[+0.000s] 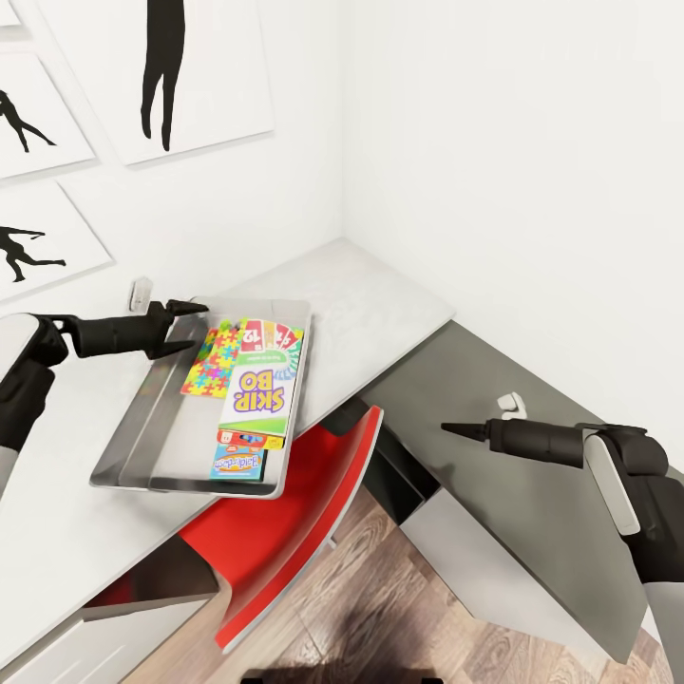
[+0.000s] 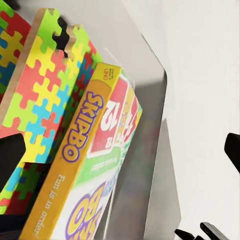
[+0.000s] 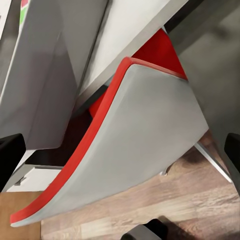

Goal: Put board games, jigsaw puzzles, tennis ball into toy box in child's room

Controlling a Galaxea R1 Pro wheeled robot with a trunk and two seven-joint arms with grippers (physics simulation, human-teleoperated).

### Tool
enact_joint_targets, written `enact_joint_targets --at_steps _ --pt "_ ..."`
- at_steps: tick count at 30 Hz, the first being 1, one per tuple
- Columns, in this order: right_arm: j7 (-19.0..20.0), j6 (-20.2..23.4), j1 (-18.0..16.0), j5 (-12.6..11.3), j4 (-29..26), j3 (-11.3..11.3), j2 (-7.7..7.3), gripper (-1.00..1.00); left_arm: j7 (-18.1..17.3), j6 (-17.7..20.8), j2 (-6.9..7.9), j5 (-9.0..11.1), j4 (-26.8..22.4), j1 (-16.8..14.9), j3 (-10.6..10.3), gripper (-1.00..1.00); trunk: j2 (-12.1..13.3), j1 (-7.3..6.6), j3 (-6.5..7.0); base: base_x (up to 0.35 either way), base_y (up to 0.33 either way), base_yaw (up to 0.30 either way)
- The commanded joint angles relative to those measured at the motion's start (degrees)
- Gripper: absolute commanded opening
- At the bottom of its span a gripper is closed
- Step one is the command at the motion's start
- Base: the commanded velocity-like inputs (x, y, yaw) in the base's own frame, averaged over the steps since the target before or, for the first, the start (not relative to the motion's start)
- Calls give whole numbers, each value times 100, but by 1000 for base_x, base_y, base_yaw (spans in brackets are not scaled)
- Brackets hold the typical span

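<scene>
The head view looks down from above onto the desk (image 1: 380, 304) in a white-walled corner. The left wrist view sits very close over the toy box (image 2: 150, 150), sharing its contents with the head view. The right wrist view faces low, near the red chair (image 3: 125, 165), also seen from the head.

The toy box (image 1: 142, 432) sits on the pale table (image 1: 380, 294) with its right edge overhanging the table's front edge. Inside, board games (image 1: 258, 394) and jigsaws (image 1: 211, 366) fill the right half; the left half lies bare. The left gripper (image 1: 180, 328) hangs at the box's far rim. Walls close off the far corner. A red chair (image 1: 294, 513) blocks the space below the front edge.
</scene>
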Motion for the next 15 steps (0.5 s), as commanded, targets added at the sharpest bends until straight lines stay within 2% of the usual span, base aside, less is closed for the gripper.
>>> enact_joint_targets --at_steps 1,15 --pt "33 19 -4 19 -1 -4 -1 100 55 -1 6 94 -50 -1 -8 100 -6 2 -6 0 0 0" --pt "47 19 7 22 1 -4 -2 100 69 4 9 233 -485 27 -3 100 -6 2 -6 0 0 0"
